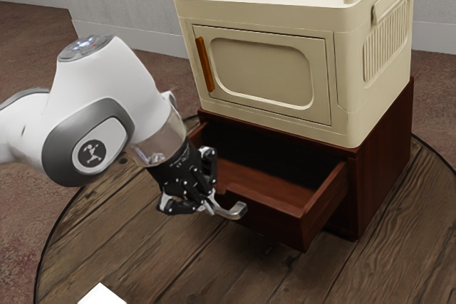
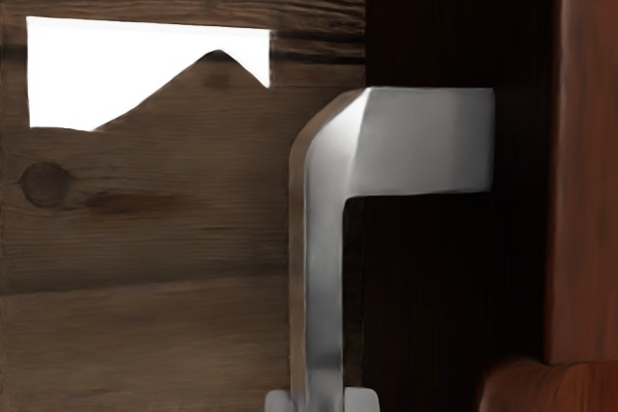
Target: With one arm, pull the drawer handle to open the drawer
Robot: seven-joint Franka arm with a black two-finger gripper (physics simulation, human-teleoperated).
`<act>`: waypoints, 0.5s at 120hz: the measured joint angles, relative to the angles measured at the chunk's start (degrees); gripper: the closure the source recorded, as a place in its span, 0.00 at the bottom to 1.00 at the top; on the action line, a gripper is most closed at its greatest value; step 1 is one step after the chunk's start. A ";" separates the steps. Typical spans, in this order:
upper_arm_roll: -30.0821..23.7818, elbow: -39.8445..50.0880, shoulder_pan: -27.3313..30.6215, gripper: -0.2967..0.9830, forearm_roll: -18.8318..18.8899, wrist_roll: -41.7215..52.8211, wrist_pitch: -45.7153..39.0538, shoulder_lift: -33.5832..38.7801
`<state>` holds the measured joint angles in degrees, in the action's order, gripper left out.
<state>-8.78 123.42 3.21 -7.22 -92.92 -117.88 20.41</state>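
Up toward the counter's far curved edge stands the drawer unit, and right on top of it sits the cabinet, door facing the same way as the drawer, which juts out below over the counter! Out in front of the drawer's face, there's its handle, while a flat patch lies well apart from the unit, down by the exterior view's lower left. Behind it all runs the wall, with floor between wall and counter!

Red-brown drawer; silver handle; cream cabinet.
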 joint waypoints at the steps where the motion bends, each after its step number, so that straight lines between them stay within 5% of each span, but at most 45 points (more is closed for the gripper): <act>1: 0.00 0.12 0.00 0.85 -0.01 0.00 0.01 0.11; 60: 0.17 6.74 -0.95 0.85 -1.10 -0.14 0.31 7.88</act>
<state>-8.61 130.16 2.27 -8.32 -93.06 -117.57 28.29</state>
